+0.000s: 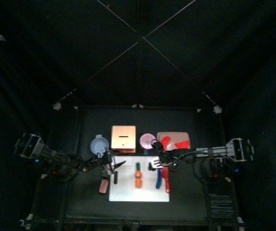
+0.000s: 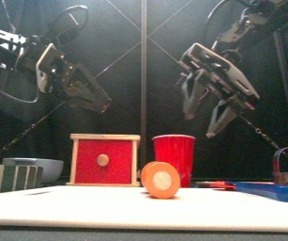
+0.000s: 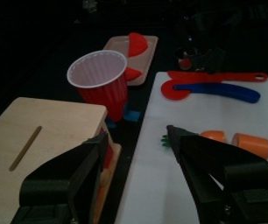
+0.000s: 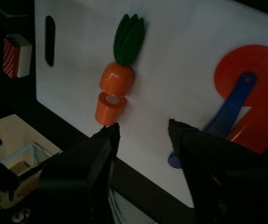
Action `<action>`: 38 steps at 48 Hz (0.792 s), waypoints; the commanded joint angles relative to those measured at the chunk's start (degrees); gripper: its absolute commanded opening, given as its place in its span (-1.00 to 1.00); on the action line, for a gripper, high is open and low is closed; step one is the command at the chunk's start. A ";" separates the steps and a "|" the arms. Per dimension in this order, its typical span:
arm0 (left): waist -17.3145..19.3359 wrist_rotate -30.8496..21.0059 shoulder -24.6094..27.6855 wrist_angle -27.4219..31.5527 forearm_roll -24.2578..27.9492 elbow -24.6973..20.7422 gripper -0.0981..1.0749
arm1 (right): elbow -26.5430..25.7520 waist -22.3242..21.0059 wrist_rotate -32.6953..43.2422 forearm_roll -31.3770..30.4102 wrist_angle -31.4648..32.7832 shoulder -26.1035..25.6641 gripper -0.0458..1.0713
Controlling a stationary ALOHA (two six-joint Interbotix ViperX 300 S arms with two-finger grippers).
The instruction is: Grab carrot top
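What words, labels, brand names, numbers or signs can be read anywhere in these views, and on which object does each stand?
None can be read. The red cup, the red-fronted wooden box, the carrot and the white board show no print. A small striped item beside the board is too small to tell.

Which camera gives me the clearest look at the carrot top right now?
Right wrist view: the carrot top lies fully visible on the white board. Top view shows the carrot tiny; front view mostly the other carrot piece's cut orange end; left wrist view a green sliver beside its fingers.

red cup [image 2: 174, 160], wooden box [image 2: 105, 159]
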 commanded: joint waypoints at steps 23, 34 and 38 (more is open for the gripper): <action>-1.76 0.09 -2.55 -3.08 1.14 0.70 0.71 | -11.25 5.98 28.83 -21.88 2.90 10.46 0.89; -2.20 0.09 -2.64 -3.08 1.41 0.62 0.71 | -13.45 6.50 28.83 -20.83 3.16 13.62 0.89; -2.29 0.09 -2.64 -3.08 1.49 0.62 0.71 | -13.89 6.59 28.83 -20.57 4.04 14.68 0.83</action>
